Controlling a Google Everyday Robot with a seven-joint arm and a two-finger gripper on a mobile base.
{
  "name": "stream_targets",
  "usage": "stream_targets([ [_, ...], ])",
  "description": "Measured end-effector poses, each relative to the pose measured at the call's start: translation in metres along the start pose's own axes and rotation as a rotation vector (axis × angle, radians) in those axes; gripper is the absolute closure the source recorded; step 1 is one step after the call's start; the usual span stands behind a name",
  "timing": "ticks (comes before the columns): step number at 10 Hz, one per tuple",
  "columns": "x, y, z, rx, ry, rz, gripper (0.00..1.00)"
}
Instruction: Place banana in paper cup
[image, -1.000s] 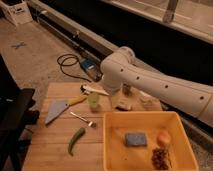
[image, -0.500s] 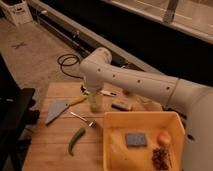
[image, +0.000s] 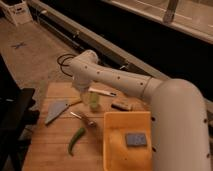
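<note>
The banana (image: 103, 92), slim and yellow, lies on the wooden table (image: 50, 145) just left of a translucent green cup (image: 94, 101). My white arm reaches in from the lower right and bends at a joint (image: 85, 64) above the table's back edge. The gripper (image: 83, 87) hangs below that bend, near the banana and just left of the green cup, open with nothing in it. The paper cup is hidden, probably behind the arm.
A yellow bin (image: 116, 150) holding a blue sponge (image: 135, 139) stands at the front right. A green pepper (image: 76, 141), a grey triangular tool (image: 56, 111), a small utensil (image: 83, 119) and a dark flat item (image: 121, 105) lie on the table. A black chair (image: 14, 120) is at the left.
The arm has swung left across the table and now fills the right side of the view. Its end has come down beside the banana. The objects have not moved.
</note>
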Motion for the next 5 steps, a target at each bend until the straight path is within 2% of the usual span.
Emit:
stream_targets([
  [1,-0.01,-0.0146,0.0106,0.004,-0.005,0.004,0.2],
  [2,-0.0135,-0.0187,0.0123,0.008,-0.009,0.006,0.2],
  [5,-0.0108,-0.0173,0.0126,0.007,-0.004,0.01,0.2],
])
